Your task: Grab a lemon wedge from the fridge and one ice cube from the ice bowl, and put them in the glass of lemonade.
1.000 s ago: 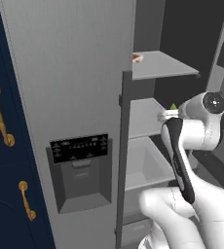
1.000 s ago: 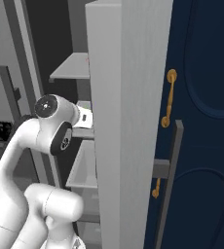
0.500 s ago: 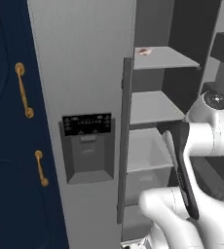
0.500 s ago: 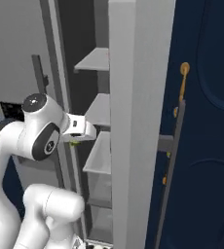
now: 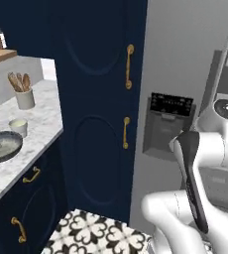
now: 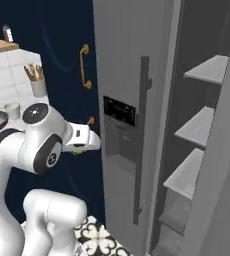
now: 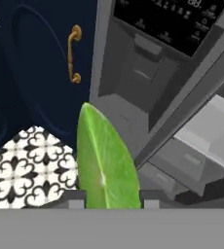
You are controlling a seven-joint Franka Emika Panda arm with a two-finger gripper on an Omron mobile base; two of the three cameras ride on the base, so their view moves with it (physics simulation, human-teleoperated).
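Since the earlier pictures, both base views have swung to take in the counter. Gripper [image 7: 106, 202] pinches the lemon wedge [image 7: 105, 163]; carry it level toward the glass of lemonade [image 5: 18, 126] beside the ice bowl [image 5: 2, 147].

The left base view looked from behind the arm toward navy cabinets [image 5: 93, 99] at centre frame, with the marble counter [image 5: 36, 134] at the left edge and the fridge [image 5: 185, 74] at the right. The right base view faced the same fridge [image 6: 122, 100] at closer range, its open shelves [image 6: 199, 125] at right. Both shared the dispenser panel [image 5: 171, 105] [image 6: 119, 111]. The hand view looked down close along the lemon wedge [image 7: 104, 165] at tiled floor [image 7: 21, 165].
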